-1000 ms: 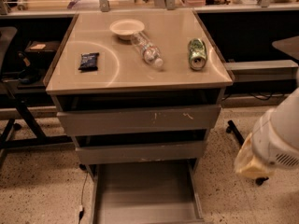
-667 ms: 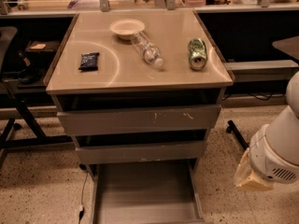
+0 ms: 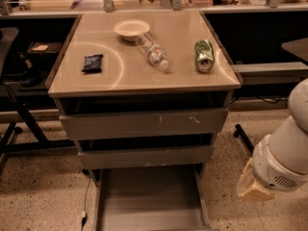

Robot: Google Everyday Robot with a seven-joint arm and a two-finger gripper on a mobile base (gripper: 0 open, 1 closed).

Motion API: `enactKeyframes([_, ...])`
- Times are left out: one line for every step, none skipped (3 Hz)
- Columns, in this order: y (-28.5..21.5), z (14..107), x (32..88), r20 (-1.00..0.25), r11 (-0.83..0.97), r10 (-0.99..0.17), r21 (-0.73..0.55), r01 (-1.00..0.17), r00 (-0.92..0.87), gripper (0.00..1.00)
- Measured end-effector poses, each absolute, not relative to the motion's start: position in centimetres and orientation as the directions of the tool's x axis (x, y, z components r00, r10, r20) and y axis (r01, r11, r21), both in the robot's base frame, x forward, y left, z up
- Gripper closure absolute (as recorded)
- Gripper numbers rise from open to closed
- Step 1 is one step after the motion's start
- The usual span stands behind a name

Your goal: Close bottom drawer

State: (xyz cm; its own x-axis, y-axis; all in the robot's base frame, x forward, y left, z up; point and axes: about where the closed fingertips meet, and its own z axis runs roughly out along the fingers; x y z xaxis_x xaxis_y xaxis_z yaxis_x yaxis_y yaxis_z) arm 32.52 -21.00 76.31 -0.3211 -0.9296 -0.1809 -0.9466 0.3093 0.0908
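— Drawer trouble? Which one is it after?

— The bottom drawer, lowest on the cabinet. It's pulled well out from under the middle drawer front, a long shallow grey tray with nothing in it that I can see.

— Heavy thing?

— I'd guess not. Thin sheet metal, stiff, and bare inside, so it should roll in on its runners with a steady push. It may rattle or bind if shoved from one corner. There's no need to grip anything: press flat on the middle of its front face, at the end farthest from the cabinet, and drive straight in.

— And the gripper?

— In view from where I stand. The arm hangs off the cabinet's right side, level with the lower drawers and well apart from the open tray. All I see is a fat white joint with a tan piece under it. The gripper is that tan piece, but whether it's spread, clenched or carrying something, I cannot tell. Nothing of the arm touches the cabinet.

— Anything to knock over?

— A bowl, a bottle lying down and a can on the cabinet's top. A hard slam might roll the bottle.
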Motion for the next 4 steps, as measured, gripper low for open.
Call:
enactKeyframes([-20.9, 68.6, 31.3, -0.168, 0.33, -0.916, 0.197, -0.923, -0.363, 1.0])
enactKeyframes([-20.8, 60.4, 30.2, -0.159, 0.36, -0.896, 0.285, -0.888, -0.414, 1.0])
enactKeyframes([-20.5, 54.8, 28.3, -0.14, 0.371, -0.883, 0.376, -0.849, -0.448, 1.0])
enactKeyframes([-20.3, 54.0, 28.0, -0.141, 0.368, -0.881, 0.394, -0.842, -0.451, 1.0])
